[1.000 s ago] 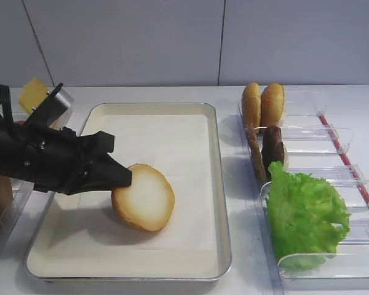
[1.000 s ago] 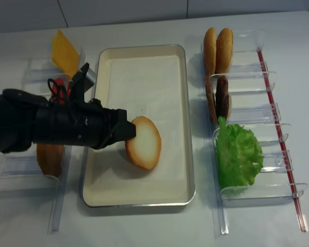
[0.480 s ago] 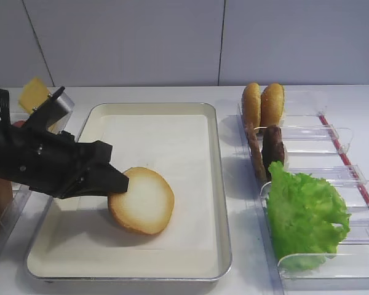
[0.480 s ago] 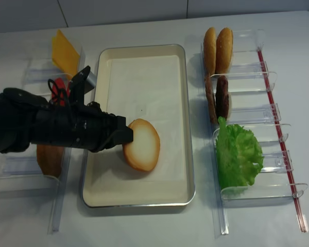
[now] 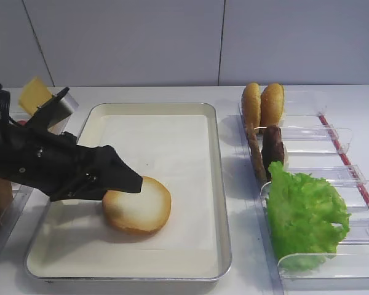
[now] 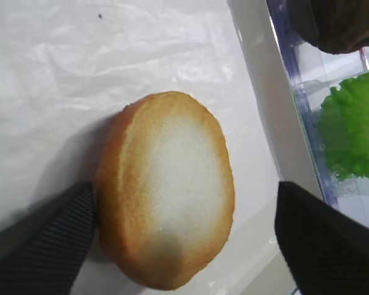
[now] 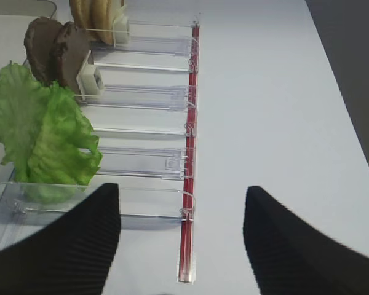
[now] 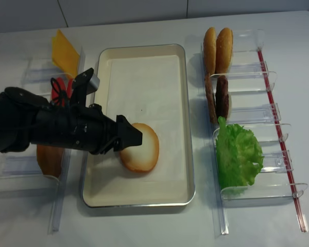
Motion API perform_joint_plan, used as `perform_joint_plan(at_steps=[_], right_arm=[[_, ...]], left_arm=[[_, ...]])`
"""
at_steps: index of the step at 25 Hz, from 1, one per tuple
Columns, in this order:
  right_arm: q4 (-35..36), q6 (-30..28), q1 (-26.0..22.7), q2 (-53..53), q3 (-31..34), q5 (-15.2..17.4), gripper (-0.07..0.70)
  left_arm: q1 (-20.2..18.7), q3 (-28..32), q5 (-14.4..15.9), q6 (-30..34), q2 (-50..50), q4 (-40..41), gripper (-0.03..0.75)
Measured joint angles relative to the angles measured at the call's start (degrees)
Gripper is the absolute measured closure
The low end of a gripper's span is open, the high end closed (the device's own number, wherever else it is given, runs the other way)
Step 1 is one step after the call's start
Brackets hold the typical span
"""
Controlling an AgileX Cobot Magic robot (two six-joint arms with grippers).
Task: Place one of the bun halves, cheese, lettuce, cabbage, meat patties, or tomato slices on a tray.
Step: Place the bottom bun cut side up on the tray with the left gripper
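Since a second ago, the bun half (image 5: 137, 212) is lying flat instead of tilted, pale face up on the tray (image 5: 216, 184) liner, lower centre of the frame. I'm seeing my left gripper (image 6: 178, 243) with jaws released, spread either side of the bun. My right gripper (image 7: 181, 236) is hanging open over the tabletop (image 7: 277, 110), lower right.

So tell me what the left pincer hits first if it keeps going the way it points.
The bun half lying cut face up on the tray: it sits between the open left pincer fingers, right ahead.
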Motion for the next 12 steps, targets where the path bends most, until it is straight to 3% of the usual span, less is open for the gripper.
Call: perform_joint_plan(at_steps=[8,12], right_arm=[[0.2,0.0,0.0,0.0,0.0,0.0,0.172],[0.2,-0.1,0.0,0.0,0.0,0.0,0.172]], left_arm=[[0.0,-3.1,0.2,-5.6,0.0,9.0,0.165],[0.0,-5.4,2.8,-8.9,0.0,13.2,0.197]])
